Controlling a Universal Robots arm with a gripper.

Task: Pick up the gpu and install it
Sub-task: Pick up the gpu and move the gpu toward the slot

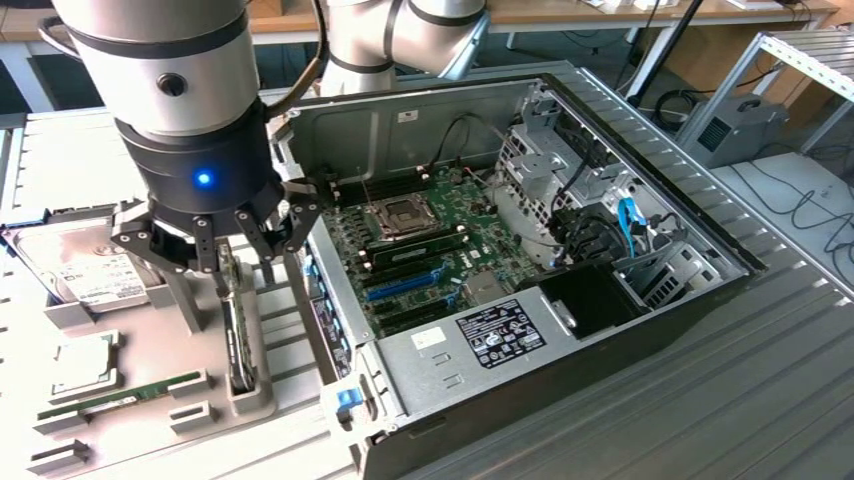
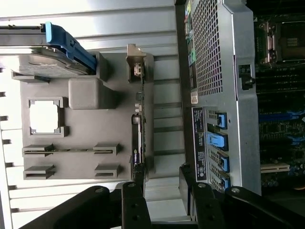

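Note:
The gpu (image 1: 239, 340) is a thin black card standing on edge in a slot of the grey parts holder (image 1: 254, 400), at the exterior view's left of the computer case. My gripper (image 1: 240, 262) hangs just above the card's far end, open, with nothing between its fingers. In the wrist view the gpu (image 2: 138, 129) shows edge-on, its near end level with one black finger (image 2: 138, 186) of my gripper (image 2: 163, 191); the other finger stands toward the case. The open case (image 1: 667, 300) lies on its side, with the blue expansion slots (image 1: 407, 285) on the motherboard exposed.
The holder also carries a hard drive (image 1: 80, 270) in a blue frame (image 2: 66, 43), a processor (image 1: 83, 365) and a green RAM stick (image 1: 114, 395). The case's metal rear wall (image 2: 214, 71) stands close beside the holder. Cables (image 1: 627, 225) fill the case's drive end.

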